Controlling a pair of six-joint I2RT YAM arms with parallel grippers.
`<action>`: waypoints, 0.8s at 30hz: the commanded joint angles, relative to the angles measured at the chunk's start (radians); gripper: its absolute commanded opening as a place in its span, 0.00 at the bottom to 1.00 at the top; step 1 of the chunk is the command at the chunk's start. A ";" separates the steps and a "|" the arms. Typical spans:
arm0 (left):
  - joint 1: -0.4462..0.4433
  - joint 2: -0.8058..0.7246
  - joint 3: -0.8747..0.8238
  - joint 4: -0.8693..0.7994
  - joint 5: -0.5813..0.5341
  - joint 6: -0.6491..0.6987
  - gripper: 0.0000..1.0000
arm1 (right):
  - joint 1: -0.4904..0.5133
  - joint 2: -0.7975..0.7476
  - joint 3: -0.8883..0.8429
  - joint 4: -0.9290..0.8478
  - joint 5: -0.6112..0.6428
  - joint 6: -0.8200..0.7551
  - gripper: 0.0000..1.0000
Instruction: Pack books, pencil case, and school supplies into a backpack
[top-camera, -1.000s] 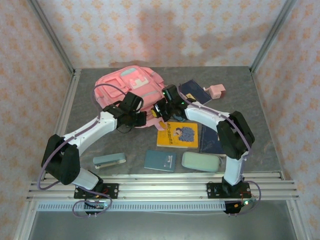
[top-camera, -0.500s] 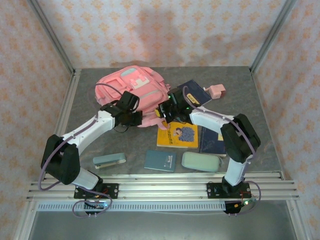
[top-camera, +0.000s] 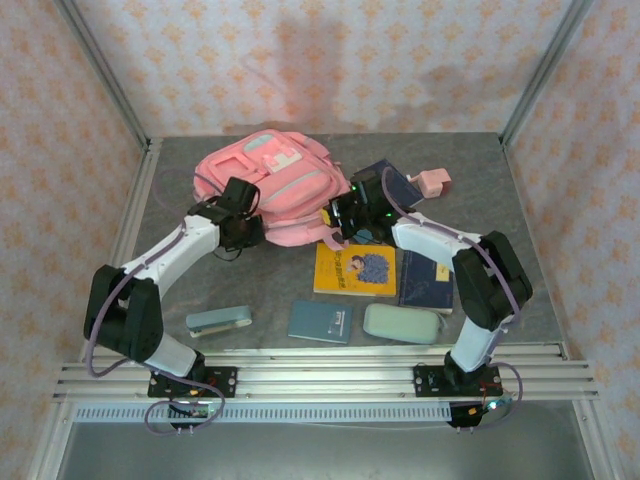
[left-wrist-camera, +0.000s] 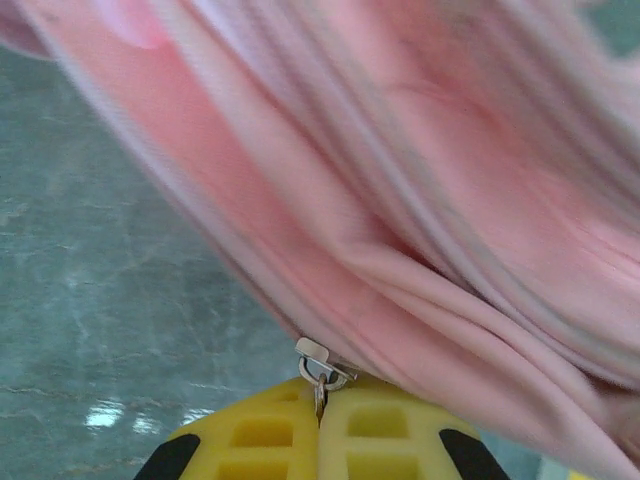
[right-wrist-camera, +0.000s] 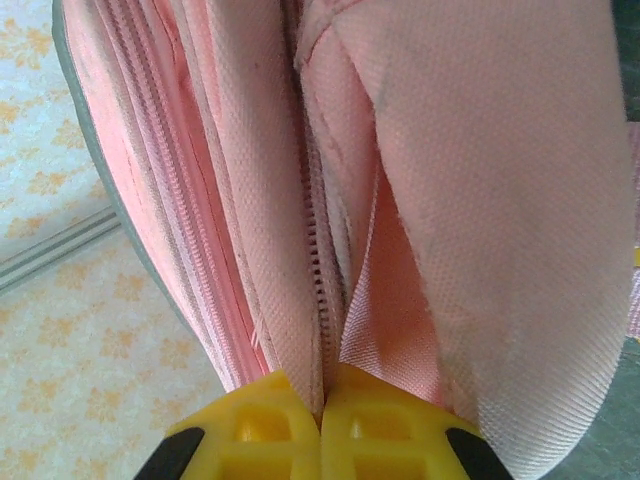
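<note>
1. We are at the opening step. The backpack (top-camera: 268, 182) lies at the far middle of the table (top-camera: 180, 285), and both arms reach in to its near edge.
2. Our left gripper (left-wrist-camera: 320, 412) is pinched tight on the small metal zip pull (left-wrist-camera: 314, 358). The pull hangs from a fold of pink fabric at the bag's lower edge.
3. Our right gripper (right-wrist-camera: 322, 398) is clamped on a fold of the bag's cloth, right at the line of zip teeth (right-wrist-camera: 318, 268). We judge it to be the anchoring hand, holding the fabric taut.
4. Nothing looks packed yet.
   - The yellow book (top-camera: 355, 270) and a navy book (top-camera: 425, 282) lie side by side, just in front of the bag.
   - The teal notebook (top-camera: 320, 321), the pencil case (top-camera: 402, 323) and the stapler (top-camera: 219, 321) sit in a row near the front edge.
   - The pink sharpener (top-camera: 433, 183) stands at the far right.
5. For the next move we judge that the left gripper must draw the pull along the zip track while the right one holds firm against it.
6. The pull is tiny and could slip out of the grip. The soft cloth may bunch instead of parting, so the pull wants to run along the teeth, not away from them.
</note>
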 joint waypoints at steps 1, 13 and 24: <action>0.071 0.060 0.036 -0.007 -0.135 -0.071 0.00 | -0.035 -0.026 0.019 0.038 -0.004 -0.080 0.00; 0.250 0.176 0.111 0.016 -0.118 -0.090 0.03 | -0.038 -0.001 0.103 -0.151 -0.139 -0.471 0.00; 0.264 0.150 0.073 0.034 0.014 -0.069 0.10 | -0.039 0.087 0.211 -0.272 -0.249 -0.738 0.00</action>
